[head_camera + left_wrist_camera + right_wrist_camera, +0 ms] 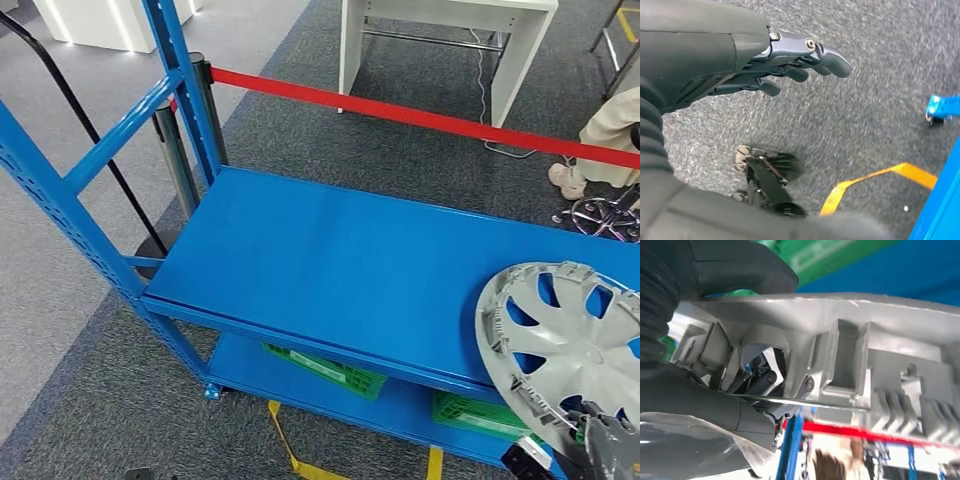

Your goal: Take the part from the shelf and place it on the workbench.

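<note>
grey fingers of the right hand (pixel 604 445) grip the near rim of a silver plastic wheel cover (pixel 562 335), seen at the lower right corner of the head view. in the right wrist view the thick grey thumb (pixel 742 272) lies over one face of the rim and darker fingers (pixel 757 375) press the ribbed back, beside a thin wire ring. the wheel cover sits tilted, back side up, at the front right edge of the blue metal shelf (pixel 324 260), partly overhanging that edge. the left hand (pixel 791 62) hangs over grey carpet (pixel 874 80), fingers straight, slightly apart and holding nothing, with a yellow floor strip (pixel 874 177) and a blue shelf foot (pixel 942 107) nearby. on the lower shelf board lie two green crates (pixel 332 370). behind the shelf a red barrier belt (pixel 423 118) stretches from a dark post (pixel 207 105). beyond it stand a white table (pixel 453 40) and, at the far right, a person's shoe (pixel 567 180).
</note>
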`<state>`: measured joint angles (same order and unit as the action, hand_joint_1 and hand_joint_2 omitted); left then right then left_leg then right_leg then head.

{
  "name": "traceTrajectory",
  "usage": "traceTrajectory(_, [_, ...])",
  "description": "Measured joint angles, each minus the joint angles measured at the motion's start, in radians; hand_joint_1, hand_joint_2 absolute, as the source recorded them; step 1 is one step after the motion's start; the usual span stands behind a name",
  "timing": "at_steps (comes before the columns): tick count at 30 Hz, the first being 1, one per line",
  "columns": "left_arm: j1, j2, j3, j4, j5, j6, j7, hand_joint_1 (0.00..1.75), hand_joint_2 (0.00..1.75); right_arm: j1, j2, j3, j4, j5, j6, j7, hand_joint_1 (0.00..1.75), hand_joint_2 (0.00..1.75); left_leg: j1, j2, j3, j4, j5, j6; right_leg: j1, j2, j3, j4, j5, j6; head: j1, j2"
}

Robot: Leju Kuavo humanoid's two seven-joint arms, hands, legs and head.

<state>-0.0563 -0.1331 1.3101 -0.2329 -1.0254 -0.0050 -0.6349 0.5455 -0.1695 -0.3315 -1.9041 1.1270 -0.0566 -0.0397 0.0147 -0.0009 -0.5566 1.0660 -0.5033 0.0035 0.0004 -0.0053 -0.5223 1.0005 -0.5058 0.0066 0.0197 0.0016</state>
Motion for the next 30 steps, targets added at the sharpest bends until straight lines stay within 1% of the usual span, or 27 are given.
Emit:
traceTrajectory(1, [-0.002,-0.001,0.006,0.0,0.003,0.007,0.001,0.0,1.75,0.002,0.0,0.008,-0.012,-0.007,-0.021,-0.006,1.75,1.75,-0.003,0.0,0.01,-0.029,0.006,0.004,0.0,0.001,-0.004,0.002,-0.001,0.005,0.001,0.0])
traceTrajectory(2, [-0.003,-0.002,0.011,0.0,0.005,0.012,0.002,0.0,1.75,0.004,0.0,0.017,-0.024,-0.013,-0.045,-0.012,1.75,1.75,-0.006,0.0,0.009,-0.036,0.003,0.008,0.0,0.002,-0.008,0.004,0.0,0.011,0.001,0.0])
traceTrajectory(4, [-0.003,-0.005,0.016,0.0,0.004,0.02,0.003,0.0,1.75,0.007,-0.001,0.037,-0.051,-0.025,-0.11,-0.026,1.75,1.75,-0.007,-0.001,0.006,-0.043,0.01,0.018,-0.005,0.002,-0.013,0.004,0.001,0.022,0.001,0.0])
traceTrajectory(5, [-0.004,-0.007,0.017,0.0,0.002,0.024,0.005,0.0,1.75,0.005,-0.003,0.05,-0.066,-0.031,-0.156,-0.035,1.75,1.75,-0.006,0.0,0.005,-0.048,0.014,0.024,-0.007,0.003,-0.021,0.016,-0.009,0.027,0.002,0.0])
traceTrajectory(6, [-0.006,-0.008,0.017,0.0,0.0,0.028,0.008,0.0,1.75,-0.001,-0.007,0.063,-0.078,-0.038,-0.203,-0.042,1.75,1.75,-0.004,0.001,0.005,-0.052,0.018,0.029,-0.008,0.003,-0.037,0.046,-0.029,0.032,0.004,0.0])
traceTrajectory(7, [-0.008,-0.008,0.017,0.0,-0.002,0.03,0.013,0.0,1.75,-0.012,-0.012,0.077,-0.089,-0.043,-0.248,-0.048,1.75,1.75,-0.002,0.002,0.005,-0.054,0.02,0.032,-0.01,0.003,-0.062,0.096,-0.058,0.036,0.006,0.0])
traceTrajectory(8, [-0.01,-0.008,0.018,0.0,-0.002,0.032,0.018,0.0,1.75,-0.025,-0.018,0.093,-0.096,-0.048,-0.289,-0.053,1.75,1.75,-0.003,0.002,0.003,-0.055,0.021,0.034,-0.011,0.003,-0.093,0.163,-0.09,0.039,0.008,0.0])
traceTrajectory(9, [-0.011,-0.008,0.019,0.0,-0.002,0.032,0.024,0.0,1.75,-0.038,-0.023,0.109,-0.102,-0.051,-0.32,-0.057,1.75,1.75,-0.003,0.003,0.002,-0.054,0.021,0.034,-0.012,0.003,-0.124,0.228,-0.114,0.043,0.009,0.0])
traceTrajectory(10, [-0.012,-0.008,0.021,0.0,-0.001,0.032,0.029,0.0,1.75,-0.05,-0.028,0.126,-0.107,-0.054,-0.347,-0.062,1.75,1.75,-0.003,0.004,0.001,-0.054,0.022,0.035,-0.013,0.003,-0.145,0.272,-0.123,0.045,0.008,0.0])
traceTrajectory(11, [-0.013,-0.009,0.022,0.0,0.0,0.032,0.033,0.0,1.75,-0.06,-0.032,0.14,-0.111,-0.058,-0.373,-0.067,1.75,1.75,-0.003,0.004,0.001,-0.054,0.022,0.034,-0.015,0.003,-0.15,0.282,-0.113,0.048,0.009,0.0])
traceTrajectory(12, [-0.013,-0.01,0.023,0.0,-0.001,0.033,0.038,0.0,1.75,-0.071,-0.036,0.154,-0.116,-0.065,-0.398,-0.073,1.75,1.75,-0.002,0.003,0.002,-0.053,0.022,0.034,-0.017,0.003,-0.136,0.252,-0.086,0.05,0.009,0.0])
traceTrajectory(13, [-0.014,-0.011,0.024,0.0,-0.002,0.034,0.042,0.0,1.75,-0.082,-0.042,0.168,-0.122,-0.072,-0.423,-0.08,1.75,1.75,-0.001,0.003,0.003,-0.052,0.021,0.032,-0.021,0.003,-0.106,0.19,-0.048,0.051,0.009,0.0])
traceTrajectory(14, [-0.015,-0.011,0.024,0.0,-0.004,0.036,0.046,0.0,1.75,-0.094,-0.047,0.181,-0.128,-0.077,-0.446,-0.086,1.75,1.75,-0.002,0.002,0.003,-0.051,0.021,0.028,-0.024,0.004,-0.073,0.122,-0.022,0.053,0.009,0.0])
traceTrajectory(15, [-0.016,-0.011,0.024,0.0,-0.007,0.038,0.05,0.0,1.75,-0.105,-0.051,0.195,-0.135,-0.081,-0.468,-0.092,1.75,1.75,-0.004,0.002,0.001,-0.047,0.02,0.022,-0.025,0.006,-0.043,0.064,-0.005,0.052,0.009,0.0])
traceTrajectory(16, [-0.018,-0.011,0.024,0.0,-0.009,0.04,0.052,0.0,1.75,-0.114,-0.054,0.208,-0.141,-0.082,-0.486,-0.097,1.75,1.75,-0.006,0.001,-0.002,-0.045,0.021,0.015,-0.025,0.007,-0.026,0.029,0.001,0.047,0.008,0.0])
traceTrajectory(17, [-0.019,-0.011,0.024,0.0,-0.011,0.041,0.054,0.0,1.75,-0.121,-0.056,0.22,-0.147,-0.083,-0.499,-0.1,1.75,1.75,-0.008,0.001,-0.004,-0.044,0.022,0.009,-0.023,0.009,-0.021,0.018,-0.003,0.041,0.008,0.0])
traceTrajectory(19, [-0.021,-0.011,0.024,0.0,-0.012,0.042,0.055,0.0,1.75,-0.13,-0.057,0.238,-0.159,-0.082,-0.514,-0.105,1.75,1.75,-0.007,0.001,-0.008,-0.043,0.024,-0.002,-0.021,0.008,-0.023,0.017,0.0,0.025,0.007,0.0])
traceTrajectory(20, [-0.021,-0.011,0.024,0.0,-0.013,0.042,0.056,0.0,1.75,-0.133,-0.058,0.246,-0.163,-0.082,-0.518,-0.106,1.75,1.75,-0.006,0.001,-0.01,-0.034,0.016,-0.006,-0.021,0.007,-0.023,0.017,0.002,0.019,0.006,0.0])
traceTrajectory(21, [-0.022,-0.011,0.024,0.0,-0.014,0.042,0.056,0.0,1.75,-0.137,-0.059,0.252,-0.167,-0.082,-0.523,-0.107,1.75,1.75,-0.005,0.001,-0.021,-0.008,-0.001,-0.009,-0.021,0.006,-0.023,0.016,0.003,0.012,0.005,0.0])
traceTrajectory(22, [-0.023,-0.011,0.024,0.0,-0.016,0.043,0.056,0.0,1.75,-0.141,-0.06,0.257,-0.171,-0.083,-0.53,-0.107,1.75,1.75,-0.004,0.001,-0.041,0.039,-0.03,-0.012,-0.021,0.004,-0.024,0.016,0.004,0.007,0.003,0.0])
traceTrajectory(24, [-0.023,-0.012,0.024,0.0,-0.021,0.045,0.06,0.0,1.75,-0.149,-0.061,0.264,-0.174,-0.082,-0.553,-0.109,1.75,1.75,-0.005,0.001,-0.099,0.173,-0.093,-0.013,-0.016,0.001,-0.026,0.016,0.005,-0.001,0.0,0.0])
traceTrajectory(25, [-0.023,-0.012,0.024,0.0,-0.023,0.048,0.062,0.0,1.75,-0.153,-0.061,0.267,-0.174,-0.078,-0.567,-0.111,1.75,1.75,-0.005,0.001,-0.122,0.225,-0.11,-0.011,-0.012,0.001,-0.026,0.016,0.005,-0.003,0.0,0.0])
traceTrajectory(26, [-0.023,-0.013,0.023,0.0,-0.025,0.052,0.065,0.0,1.75,-0.157,-0.061,0.27,-0.175,-0.072,-0.579,-0.114,1.75,1.75,-0.006,0.001,-0.131,0.246,-0.108,-0.007,-0.009,0.001,-0.026,0.016,0.005,-0.005,0.0,0.0])
traceTrajectory(27, [-0.023,-0.013,0.023,0.0,-0.025,0.056,0.067,0.0,1.75,-0.16,-0.061,0.273,-0.177,-0.065,-0.59,-0.117,1.75,1.75,-0.009,0.0,-0.123,0.228,-0.087,-0.001,-0.005,0.001,-0.026,0.016,0.005,-0.006,0.0,0.0])
traceTrajectory(28, [-0.024,-0.013,0.023,0.0,-0.026,0.058,0.069,0.0,1.75,-0.162,-0.061,0.275,-0.179,-0.059,-0.599,-0.12,1.75,1.75,-0.013,0.0,-0.098,0.174,-0.053,0.008,-0.002,0.002,-0.024,0.016,0.005,-0.007,0.0,0.0])
traceTrajectory(29, [-0.024,-0.012,0.023,0.0,-0.027,0.06,0.07,0.0,1.75,-0.164,-0.061,0.277,-0.181,-0.056,-0.605,-0.122,1.75,1.75,-0.018,0.001,-0.067,0.104,-0.019,0.019,0.0,0.002,-0.023,0.016,0.004,-0.007,0.001,0.0])
traceTrajectory(30, [-0.025,-0.011,0.023,0.0,-0.028,0.06,0.07,0.0,1.75,-0.166,-0.062,0.278,-0.183,-0.053,-0.609,-0.122,1.75,1.75,-0.023,0.001,-0.037,0.038,0.006,0.029,0.003,0.002,-0.023,0.018,0.003,-0.007,0.001,0.0])
